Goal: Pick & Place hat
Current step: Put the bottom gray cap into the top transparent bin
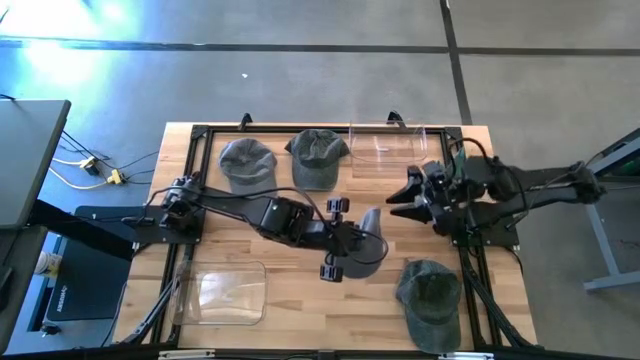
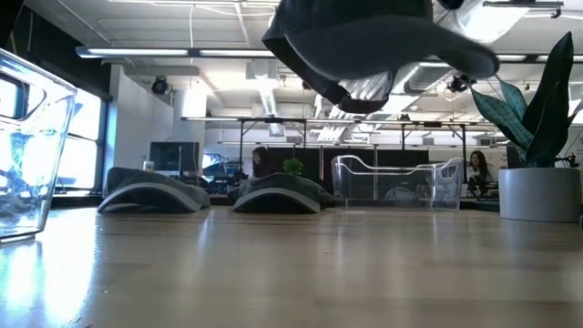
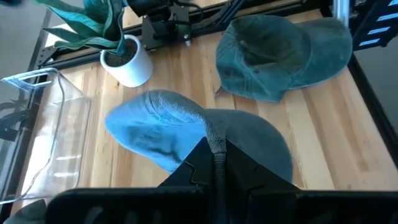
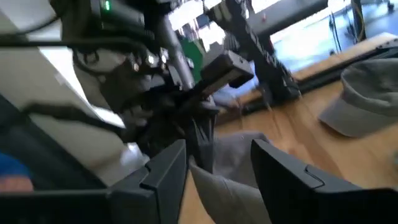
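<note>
A grey hat (image 1: 372,238) hangs in the air over the table's middle, my left gripper (image 1: 350,245) shut on it; the low view shows this hat (image 2: 364,41) high above the tabletop. My right gripper (image 1: 402,197) stands open to the hat's right and a little farther back, raised, its fingers (image 4: 168,177) pointing toward the hat and nothing between them. Two more hats (image 1: 247,160) (image 1: 318,155) rest crown up at the table's far side. Another hat (image 1: 430,298) lies at the near right. My left gripper pinches a ridge of the hat's cloth (image 3: 214,142) at its edge between its two shut fingers. The fingers slant down from the table's left. The hat (image 3: 168,127) spreads out beyond the fingertips, lifted clear of the table.
A clear container (image 1: 395,150) stands at the far right and another (image 1: 220,295) at the near left. A potted plant (image 2: 537,173) in a white pot (image 3: 127,62) stands by the right edge. Black frame rails (image 1: 200,150) run around the tabletop.
</note>
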{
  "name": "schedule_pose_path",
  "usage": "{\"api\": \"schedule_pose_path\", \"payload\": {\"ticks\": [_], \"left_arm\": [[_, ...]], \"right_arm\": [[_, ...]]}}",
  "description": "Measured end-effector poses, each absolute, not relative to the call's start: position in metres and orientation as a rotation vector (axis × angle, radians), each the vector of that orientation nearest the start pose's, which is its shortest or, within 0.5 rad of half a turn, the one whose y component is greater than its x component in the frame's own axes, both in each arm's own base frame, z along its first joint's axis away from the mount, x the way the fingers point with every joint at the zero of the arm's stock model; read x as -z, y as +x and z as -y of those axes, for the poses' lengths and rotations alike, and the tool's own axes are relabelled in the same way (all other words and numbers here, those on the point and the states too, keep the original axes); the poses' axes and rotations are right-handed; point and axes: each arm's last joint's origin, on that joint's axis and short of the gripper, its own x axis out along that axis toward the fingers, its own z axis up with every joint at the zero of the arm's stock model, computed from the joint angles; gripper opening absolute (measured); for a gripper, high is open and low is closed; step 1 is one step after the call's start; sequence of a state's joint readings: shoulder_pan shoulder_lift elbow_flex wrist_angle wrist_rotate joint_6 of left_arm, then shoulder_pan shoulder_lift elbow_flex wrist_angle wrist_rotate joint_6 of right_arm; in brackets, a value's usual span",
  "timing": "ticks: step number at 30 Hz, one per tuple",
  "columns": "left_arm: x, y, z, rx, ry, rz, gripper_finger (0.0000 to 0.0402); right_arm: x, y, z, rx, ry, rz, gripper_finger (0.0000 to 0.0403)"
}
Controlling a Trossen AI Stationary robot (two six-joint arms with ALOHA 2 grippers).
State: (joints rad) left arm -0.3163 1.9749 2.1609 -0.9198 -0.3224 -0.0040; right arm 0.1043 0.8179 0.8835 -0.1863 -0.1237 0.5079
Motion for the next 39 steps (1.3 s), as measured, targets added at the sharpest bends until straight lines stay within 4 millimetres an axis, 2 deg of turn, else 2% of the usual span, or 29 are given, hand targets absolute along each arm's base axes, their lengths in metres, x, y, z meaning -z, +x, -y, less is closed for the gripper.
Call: {"api": "schedule_pose_path", "payload": {"ticks": [3,8,13,16,22,27,33,36,39], "left_arm": [[-0.389,0.405,0.123,-0.007,0.224,-0.687,0.0010],[-0.394,0.402,0.125,0.003,0.219,-0.670,0.0010],[-0.396,0.403,0.126,0.027,0.208,-0.646,0.0010],[-0.400,0.399,0.129,0.039,0.233,-0.635,0.0010],[-0.405,0.393,0.134,0.051,0.291,-0.619,0.0010],[-0.412,0.387,0.136,0.037,0.298,-0.600,0.0010],[-0.412,0.385,0.135,0.035,0.302,-0.608,0.0010],[-0.413,0.385,0.135,0.033,0.302,-0.608,0.0010],[-0.412,0.384,0.134,0.034,0.305,-0.617,0.0010]], "right_arm": [[-0.380,0.179,-0.021,-0.160,0.458,-0.294,0.0185],[-0.410,0.179,-0.009,-0.080,0.439,-0.456,0.0186],[-0.417,0.188,0.007,-0.109,0.451,-0.614,0.0186],[-0.405,0.195,0.017,-0.144,0.478,-0.706,0.0186],[-0.355,0.206,0.030,-0.177,0.534,-0.810,0.0186],[-0.321,0.218,0.038,-0.328,0.699,-0.721,0.0189],[-0.287,0.226,0.041,-0.447,0.823,-0.628,0.0219],[-0.278,0.230,0.041,-0.502,0.844,-0.540,0.0232],[-0.278,0.232,0.037,-0.597,0.840,-0.436,0.0235]]}}
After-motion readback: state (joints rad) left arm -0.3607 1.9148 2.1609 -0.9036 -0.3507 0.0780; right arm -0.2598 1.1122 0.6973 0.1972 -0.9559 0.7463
